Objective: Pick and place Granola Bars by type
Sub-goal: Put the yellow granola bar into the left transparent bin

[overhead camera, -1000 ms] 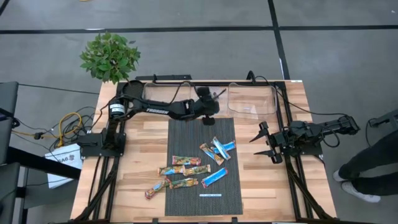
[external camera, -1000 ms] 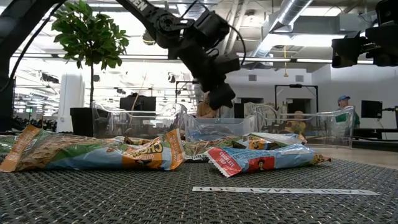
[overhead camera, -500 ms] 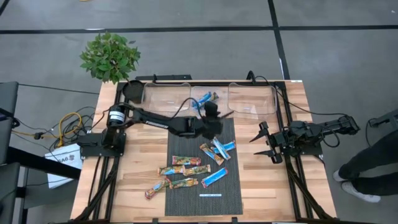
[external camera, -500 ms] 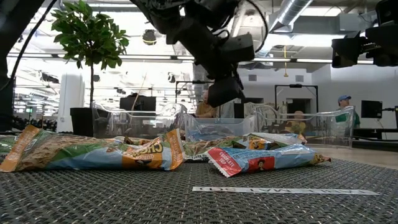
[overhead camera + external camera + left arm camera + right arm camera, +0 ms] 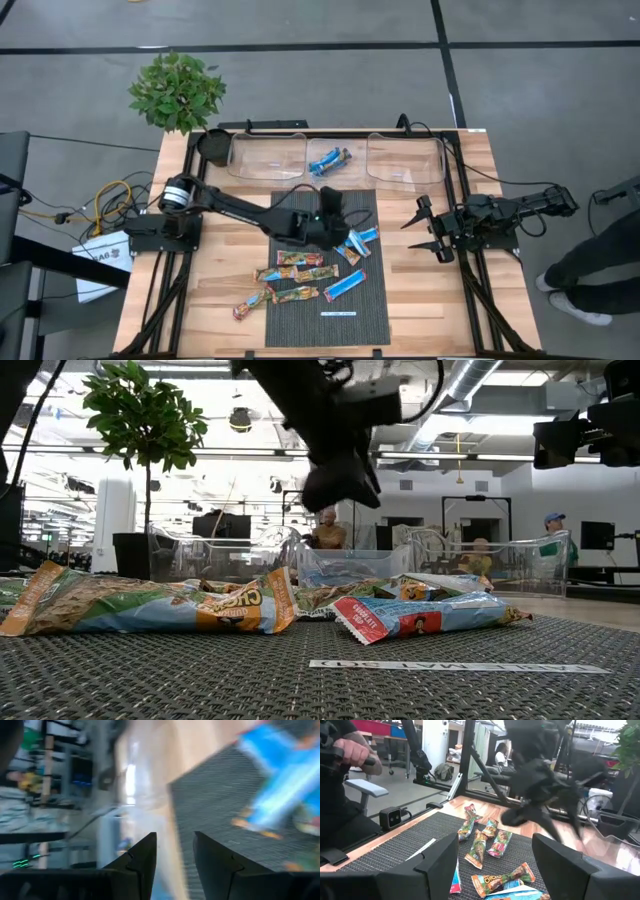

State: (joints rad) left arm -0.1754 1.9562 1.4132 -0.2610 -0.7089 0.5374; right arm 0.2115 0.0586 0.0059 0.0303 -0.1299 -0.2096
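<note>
Dark woven mat (image 5: 300, 320) carries the foil-wrapped Granola Bars (image 5: 298, 273) loose at mid-table; two blue ones lie in the middle clear bin (image 5: 335, 170). Left gripper (image 5: 327, 215) hovers above the blue bars (image 5: 358, 240), fingers parted, empty. Recommend squaring across one bar before descending. Right gripper (image 5: 426, 229) waits beside the mat, spread wide.

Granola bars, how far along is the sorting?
Two blue bars lie in the middle clear bin. The left claw is empty, over the mat near the bars. About eight bars remain on the mat. The right claw waits open at the table's right side.
</note>
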